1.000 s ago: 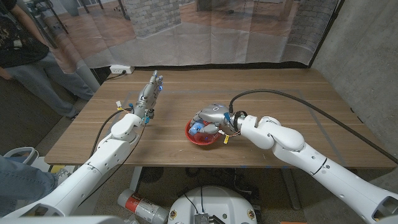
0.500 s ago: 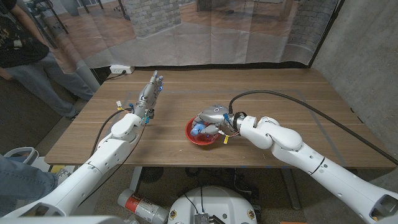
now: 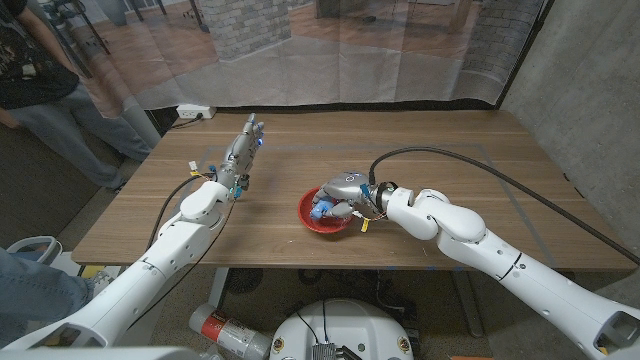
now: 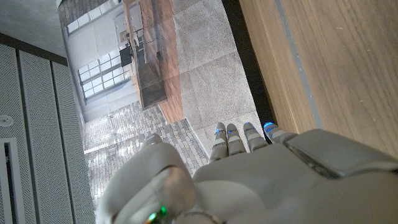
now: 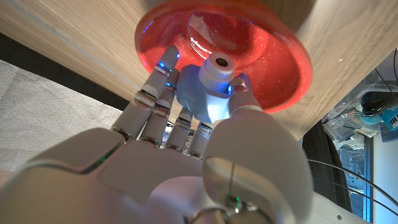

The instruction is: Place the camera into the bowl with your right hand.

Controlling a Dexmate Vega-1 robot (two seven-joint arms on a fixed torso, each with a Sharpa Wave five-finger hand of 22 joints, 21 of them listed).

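Pale blue and white, the small toy camera (image 5: 211,93) sits pinched between the thumb and fingers (image 5: 163,84) of the robot's right hand (image 3: 343,193), its round white lens facing outward in the right wrist view. That hand grasps the camera directly over the red bowl (image 3: 313,218), low inside its rim; whether the camera touches the bowl's bottom cannot be told. The bowl is a shallow, glittery red dish resting on the wooden table (image 3: 440,140), near the table's middle and toward its near edge. The right arm reaches in from the near right, with a black cable arching over it. Well apart to the left, the robot's left hand (image 3: 240,153) is held out over the table with its fingers straight, side by side and pointing toward the far edge, grasping nothing; the left wrist view shows its fingertips (image 4: 242,132) lit blue, reaching toward the table's far edge. Beyond the far left corner a person (image 3: 40,70) in dark top and grey trousers stands on the floor, and a white power strip (image 3: 194,113) lies by the far edge.
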